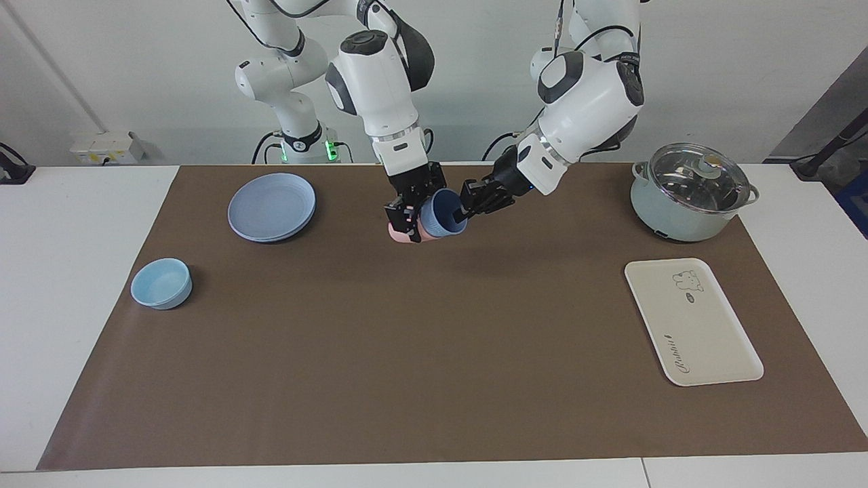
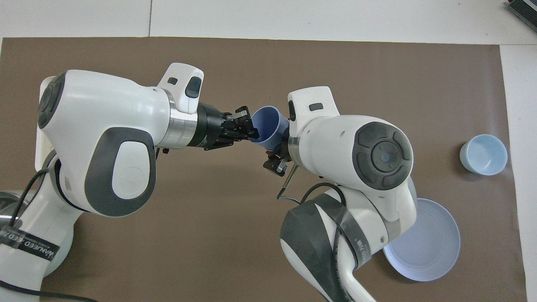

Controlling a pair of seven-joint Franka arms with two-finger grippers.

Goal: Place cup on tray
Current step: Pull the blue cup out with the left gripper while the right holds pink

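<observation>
Blue tapered cup (image 1: 444,213) tilted mid-table, left gripper (image 1: 466,210) pinching rim, right gripper (image 1: 409,215) at base holding a pink cup, flat cream tray (image 1: 692,322) well apart.

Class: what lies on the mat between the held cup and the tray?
Nothing: in the facing view only bare mat separates the cup from the tray.

Bright, even overhead light; soft short shadows, glare on the pot lid (image 1: 692,175).
</observation>
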